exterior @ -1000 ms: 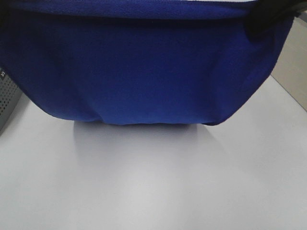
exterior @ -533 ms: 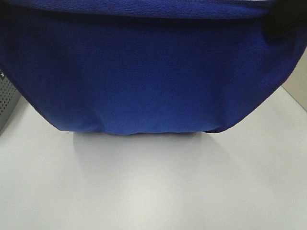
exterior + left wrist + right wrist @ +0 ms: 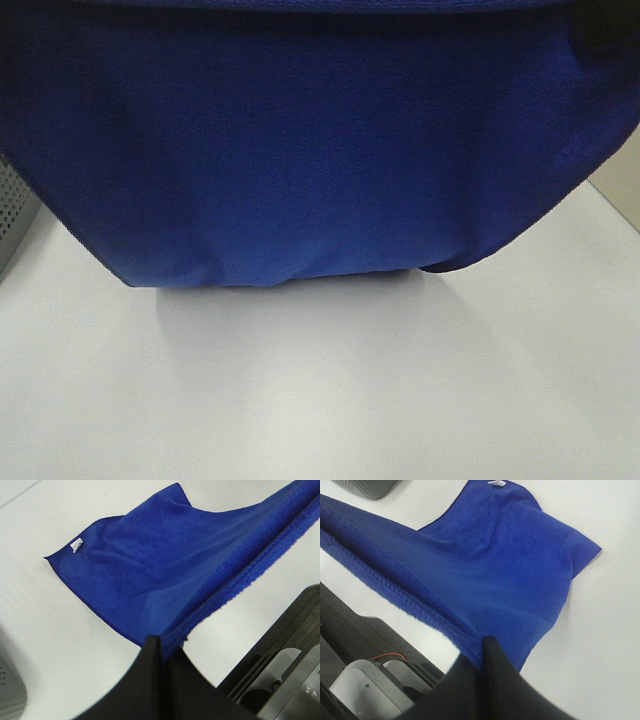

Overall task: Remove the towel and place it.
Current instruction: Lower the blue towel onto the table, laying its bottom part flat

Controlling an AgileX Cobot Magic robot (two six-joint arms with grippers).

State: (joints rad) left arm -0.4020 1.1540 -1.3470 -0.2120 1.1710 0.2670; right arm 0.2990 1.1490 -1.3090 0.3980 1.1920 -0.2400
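The royal-blue towel (image 3: pixel 300 150) hangs stretched across the upper part of the exterior high view, its lower edge trailing on the white table (image 3: pixel 320 390). My left gripper (image 3: pixel 161 647) is shut on the towel's stitched edge (image 3: pixel 240 580); the far part lies on the table with the white tag (image 3: pixel 76 545) at a corner. My right gripper (image 3: pixel 479 647) is shut on the other end of the towel (image 3: pixel 495 565), whose tag (image 3: pixel 496 483) shows at the far corner. Both grippers hold it above the table.
A grey perforated box (image 3: pixel 14 215) stands at the table's left edge, also in the right wrist view (image 3: pixel 367 487). A beige surface (image 3: pixel 625 175) lies beyond the table's right edge. Dark robot base parts (image 3: pixel 280 670) sit below the left gripper.
The towel has dropped lower in the exterior high view and fills more of it; its top edge has left the frame and its lower edge has slid nearer.
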